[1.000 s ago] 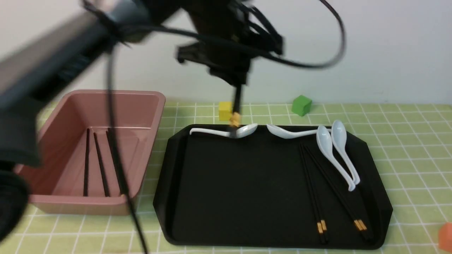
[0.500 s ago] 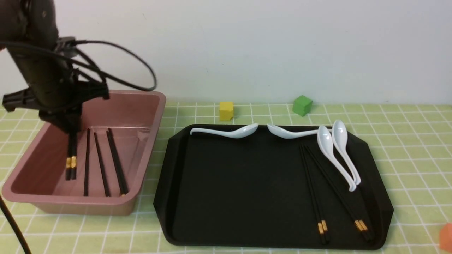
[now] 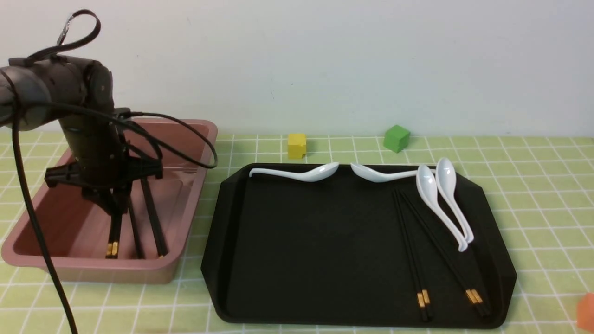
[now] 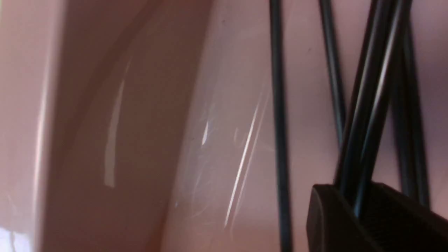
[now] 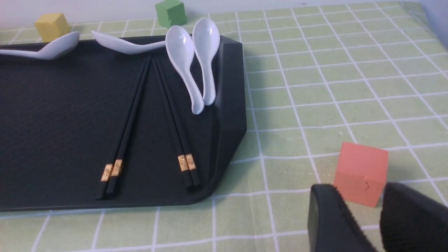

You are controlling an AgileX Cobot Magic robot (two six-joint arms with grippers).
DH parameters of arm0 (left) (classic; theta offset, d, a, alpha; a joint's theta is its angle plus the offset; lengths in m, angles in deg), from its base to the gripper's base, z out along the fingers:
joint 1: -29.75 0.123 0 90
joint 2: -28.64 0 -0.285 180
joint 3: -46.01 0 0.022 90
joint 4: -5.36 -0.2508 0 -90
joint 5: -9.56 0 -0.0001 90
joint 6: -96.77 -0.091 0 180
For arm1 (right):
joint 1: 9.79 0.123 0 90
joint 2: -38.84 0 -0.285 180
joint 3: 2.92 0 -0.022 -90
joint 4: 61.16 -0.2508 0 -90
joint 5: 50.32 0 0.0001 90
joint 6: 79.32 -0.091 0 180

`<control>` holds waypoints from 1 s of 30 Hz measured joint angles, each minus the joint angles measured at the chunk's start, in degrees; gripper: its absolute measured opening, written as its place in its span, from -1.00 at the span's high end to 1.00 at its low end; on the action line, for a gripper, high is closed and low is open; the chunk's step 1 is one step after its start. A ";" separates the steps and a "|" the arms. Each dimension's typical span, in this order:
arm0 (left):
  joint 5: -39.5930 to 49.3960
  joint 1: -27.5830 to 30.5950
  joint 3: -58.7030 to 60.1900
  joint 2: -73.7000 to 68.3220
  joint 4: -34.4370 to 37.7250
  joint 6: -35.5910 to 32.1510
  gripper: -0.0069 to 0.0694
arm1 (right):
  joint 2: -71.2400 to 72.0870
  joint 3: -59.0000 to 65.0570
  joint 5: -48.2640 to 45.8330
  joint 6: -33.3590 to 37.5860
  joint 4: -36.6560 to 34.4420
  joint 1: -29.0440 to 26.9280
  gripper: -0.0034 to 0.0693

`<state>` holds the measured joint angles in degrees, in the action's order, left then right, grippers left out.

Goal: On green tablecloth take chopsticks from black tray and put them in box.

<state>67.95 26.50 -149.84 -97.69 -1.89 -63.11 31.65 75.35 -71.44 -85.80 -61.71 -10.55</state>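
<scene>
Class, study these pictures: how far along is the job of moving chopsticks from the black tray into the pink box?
Done: loose chopsticks already lie in the box. In hand: the left gripper, lowered inside the box, is shut on another pair. Left: two pairs lie on the black tray, not yet picked up.

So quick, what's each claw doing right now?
Left gripper: closed, holding a pair of chopsticks inside the pink box.
Right gripper: open, holding nothing.
</scene>
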 joint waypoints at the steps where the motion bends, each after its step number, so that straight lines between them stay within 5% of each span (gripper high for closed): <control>1: 0.00 0.00 0.00 0.00 -0.03 0.00 0.39 | 0.00 0.00 0.00 0.00 0.00 0.00 0.25; 5: 1.61 0.00 0.00 0.12 -0.43 1.43 0.14 | 0.00 0.00 0.00 0.00 0.00 0.00 0.25; 9: 4.94 -0.02 0.00 2.52 -0.43 0.98 0.11 | 0.00 0.00 0.00 0.00 0.00 0.00 0.25; 12: 6.13 -0.02 0.00 6.26 -0.64 0.41 0.24 | 0.00 0.00 0.00 0.00 0.00 0.00 0.25; 18: 9.41 -0.02 0.33 18.41 0.08 -5.04 0.81 | 0.00 0.00 0.00 0.00 0.00 0.00 0.25; 30: 0.85 -0.02 27.38 48.39 7.68 -10.10 0.85 | 0.00 0.00 0.00 0.00 0.00 0.00 0.25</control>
<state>68.80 26.48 -122.46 -49.30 5.80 -73.20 31.65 75.35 -71.44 -85.80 -61.71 -10.55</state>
